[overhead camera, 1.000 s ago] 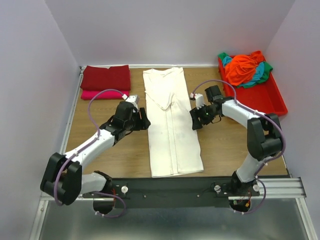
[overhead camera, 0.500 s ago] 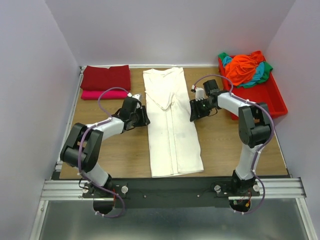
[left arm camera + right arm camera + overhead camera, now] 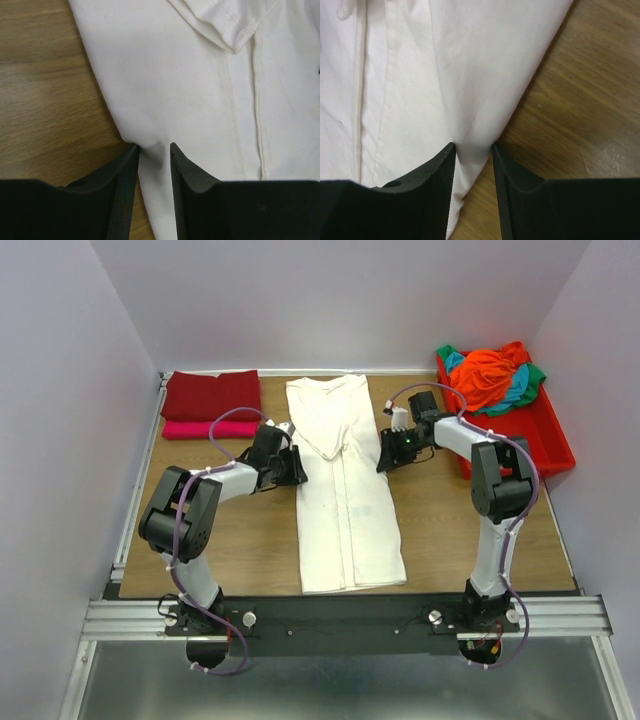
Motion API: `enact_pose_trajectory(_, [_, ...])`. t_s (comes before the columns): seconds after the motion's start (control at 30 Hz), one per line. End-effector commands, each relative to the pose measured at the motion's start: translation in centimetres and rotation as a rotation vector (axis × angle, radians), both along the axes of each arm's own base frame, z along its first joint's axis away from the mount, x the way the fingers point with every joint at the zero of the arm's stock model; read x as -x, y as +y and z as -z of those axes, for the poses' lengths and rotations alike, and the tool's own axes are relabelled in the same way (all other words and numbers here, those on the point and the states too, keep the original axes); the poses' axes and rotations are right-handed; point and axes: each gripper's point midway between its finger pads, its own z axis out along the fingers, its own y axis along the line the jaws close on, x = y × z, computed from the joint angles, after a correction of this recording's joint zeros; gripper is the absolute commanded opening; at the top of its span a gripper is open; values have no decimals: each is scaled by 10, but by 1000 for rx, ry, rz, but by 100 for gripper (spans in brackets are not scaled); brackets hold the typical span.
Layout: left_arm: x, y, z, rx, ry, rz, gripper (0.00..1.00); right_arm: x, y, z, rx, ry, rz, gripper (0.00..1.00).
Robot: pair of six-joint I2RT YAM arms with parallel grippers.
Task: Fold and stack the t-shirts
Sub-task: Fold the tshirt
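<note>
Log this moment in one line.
shirt: flat, folded lengthwise | left gripper: open, astride its left edge | right gripper: open, astride its right edge | tray: pile of shirts

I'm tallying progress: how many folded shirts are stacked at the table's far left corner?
2: a dark red shirt on top and a pink shirt beneath it, its near edge showing. Any further ones underneath would be hidden.

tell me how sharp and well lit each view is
Top external: even soft light, sharp, faint shadows on the table. Left wrist: cream-white t-shirt seams crisp, left gripper very dark, little detail. Right wrist: wood grain sharp, right gripper equally dark; no glare.
</note>
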Motion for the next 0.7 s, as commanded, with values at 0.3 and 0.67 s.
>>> enact_pose_trajectory(0.3, [-2,15,7,-48,4,-36,44,4,-8,38,28,103,26,28])
enact_pose_trajectory(0.67, [-2,20,31,-84,51,-65,32,-1,-10,43,26,107,32,15])
